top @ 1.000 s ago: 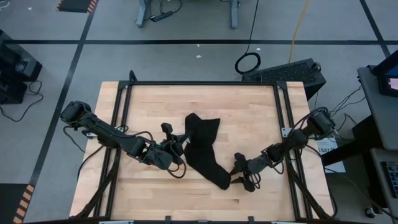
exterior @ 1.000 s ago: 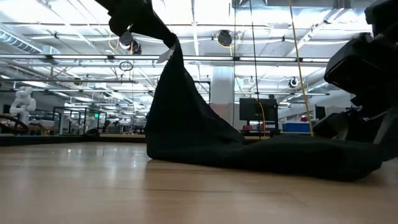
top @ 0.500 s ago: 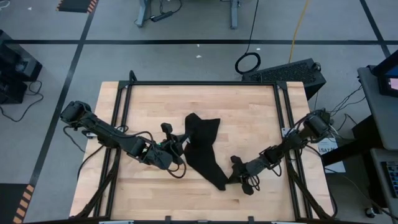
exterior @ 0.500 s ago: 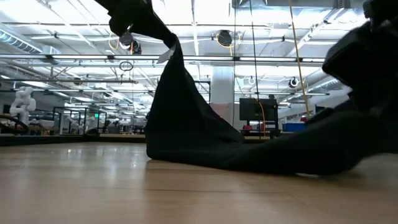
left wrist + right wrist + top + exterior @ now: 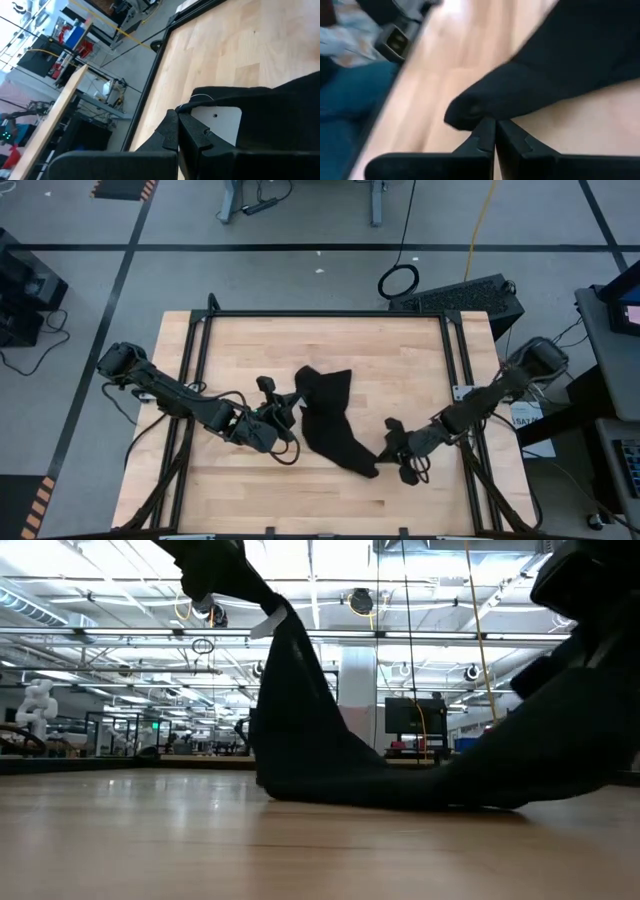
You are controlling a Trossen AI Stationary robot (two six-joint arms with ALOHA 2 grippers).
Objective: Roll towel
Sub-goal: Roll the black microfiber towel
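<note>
The black towel [image 5: 328, 415] lies in a crumpled strip across the middle of the wooden table [image 5: 400, 350]. Its middle [image 5: 380, 790] rests on the wood while both ends are raised. My left gripper [image 5: 290, 415] is shut on the end with the white tag [image 5: 268, 624], high above the table. My right gripper [image 5: 385, 452] is shut on the opposite, near end [image 5: 365, 465], which is lifted a little. My left gripper pinches the towel's edge beside the white tag [image 5: 220, 122] between its two fingers, coming from the table's left. That end is lifted clear and the cloth hangs down from it to the table. My right gripper pinches a bunched corner of the towel's near end [image 5: 470, 107] between its two fingers, coming from the table's right and slanting down. The corner is raised off the wood, and the cloth slopes from it down to the middle on the table.
A black frame [image 5: 330, 313] runs round the table's far and side edges. Bare wood lies along the far edge and near the front edge [image 5: 300, 505]. A person's blue-clad leg [image 5: 355, 95] shows beyond the table in the right wrist view.
My right gripper has taken hold of the towel's near end and raised it off the table, moving slightly toward the right edge. That end now slopes up from the wood. The part lying on the table has slid a little toward the right gripper. The left gripper has kept its hold.
</note>
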